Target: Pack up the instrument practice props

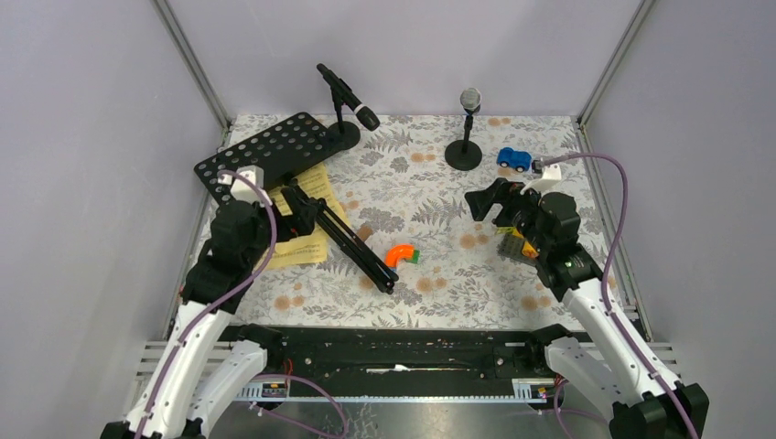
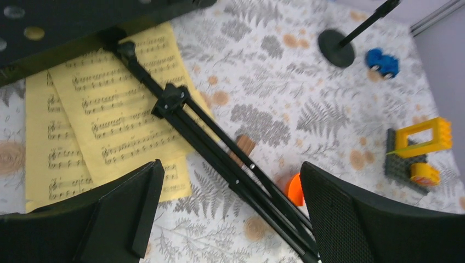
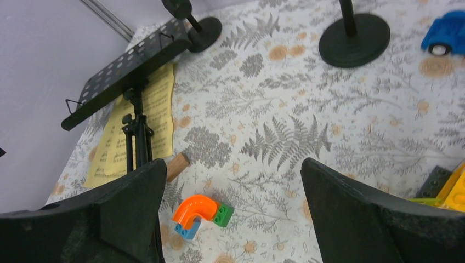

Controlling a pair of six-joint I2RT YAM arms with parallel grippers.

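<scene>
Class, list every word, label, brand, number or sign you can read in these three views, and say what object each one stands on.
No text can be read in any view.
yellow sheet-music pages: printed staves and notes only; any words or numbers are too blurred to read.
black microphone, silver microphone, blue toy car: no lettering visible.

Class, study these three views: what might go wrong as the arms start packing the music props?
The music rack lies across the sheet-music pages, so lifting it may drag or crease them. The rack's perforated plate ends right beside the holder of the leaning black microphone; a swinging rack may topple it. The left gripper hovers open over the thin folded legs, which may slip between its fingers.
</scene>
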